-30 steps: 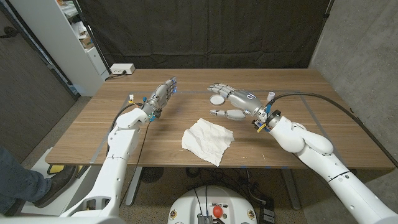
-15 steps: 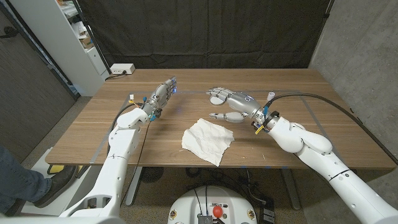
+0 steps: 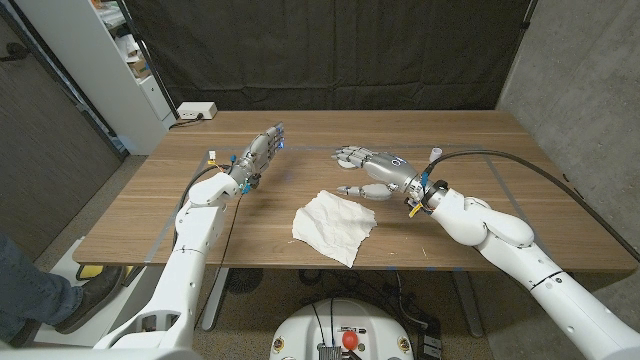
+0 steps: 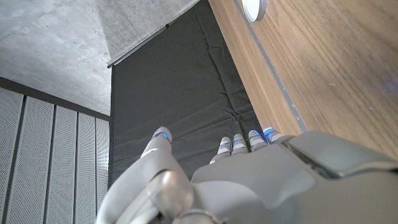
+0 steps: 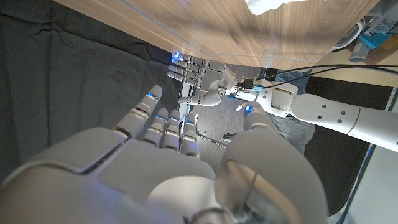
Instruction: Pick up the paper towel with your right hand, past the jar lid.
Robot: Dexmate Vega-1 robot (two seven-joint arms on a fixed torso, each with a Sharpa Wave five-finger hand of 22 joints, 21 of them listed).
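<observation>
A crumpled white paper towel [image 3: 335, 227] is seen lying on the wooden table [image 3: 520, 215] at the lower middle of the head view. The right hand [image 3: 372, 169] is held just above and right of it, near the frame's centre, fingers spread apart and nothing gripped. The jar lid is hidden behind that hand in the head view, but is seen at the top edge of the left wrist view [image 4: 254, 9]. The left hand [image 3: 259, 155] is raised at the upper left of centre, fingers extended and empty.

No text, label or number can be read anywhere (everything too small or blurred).
</observation>
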